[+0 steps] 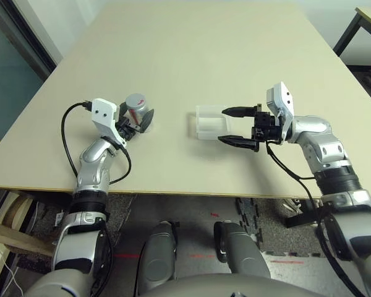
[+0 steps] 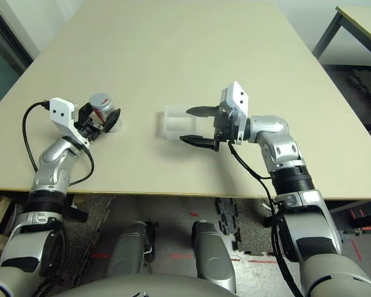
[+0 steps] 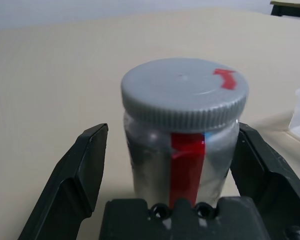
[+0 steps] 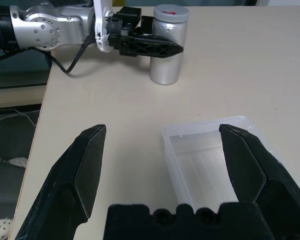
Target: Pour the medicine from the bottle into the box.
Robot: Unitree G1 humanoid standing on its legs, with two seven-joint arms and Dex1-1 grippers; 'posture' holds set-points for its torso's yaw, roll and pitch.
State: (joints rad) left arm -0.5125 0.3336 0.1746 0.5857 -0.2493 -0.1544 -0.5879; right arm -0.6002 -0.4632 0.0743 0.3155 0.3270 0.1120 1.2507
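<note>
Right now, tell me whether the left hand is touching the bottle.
Cannot tell. In the left wrist view the left hand stands open around the bottle; one finger is apart, the other looks close to the bottle.

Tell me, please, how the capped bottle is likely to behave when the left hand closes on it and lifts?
The bottle looks smooth, so it may slip. Standing upright, it could tip if nudged unevenly. The open left hand straddles it.

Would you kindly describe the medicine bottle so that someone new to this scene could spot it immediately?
Start from the big beige table and go to its near edge on the robot's left, where the left gripper stands open around the bottle. It is a small silvery upright cylinder with a grey cap marked red, unlike the flat clear box towards the right.
</note>
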